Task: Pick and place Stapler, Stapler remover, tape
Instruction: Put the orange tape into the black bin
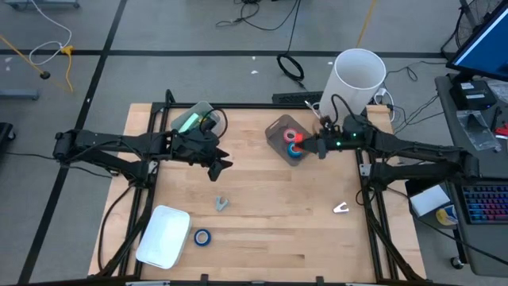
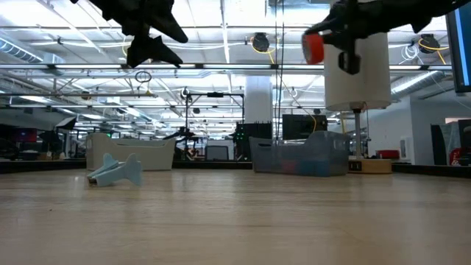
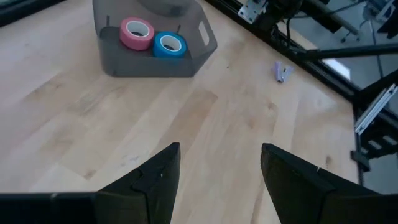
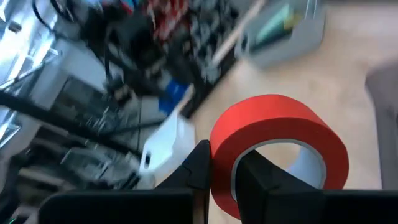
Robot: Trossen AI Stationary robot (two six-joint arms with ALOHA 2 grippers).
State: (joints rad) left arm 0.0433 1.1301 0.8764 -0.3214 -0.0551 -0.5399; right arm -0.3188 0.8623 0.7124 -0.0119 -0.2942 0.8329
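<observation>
**Red tape pinched above the grey bin**

High view: the right pincer point(image 1: 305, 146) holds a red tape roll point(image 1: 294, 137) over the grey bin point(image 1: 278, 127), which sits on the table point(image 1: 270, 222). The left pincer point(image 1: 218, 167) hangs well to the bin's left, spread. A blue tape roll point(image 1: 202, 237) lies beside the white tray point(image 1: 163, 236), far from the bin.

Low view: the red roll hangs above the bin.

Left wrist view: pink roll point(image 3: 137, 32) and blue roll point(image 3: 170, 45) lie inside the bin.

Right wrist view: the fingers point(image 4: 199, 165) pinch the red roll's wall.
</observation>
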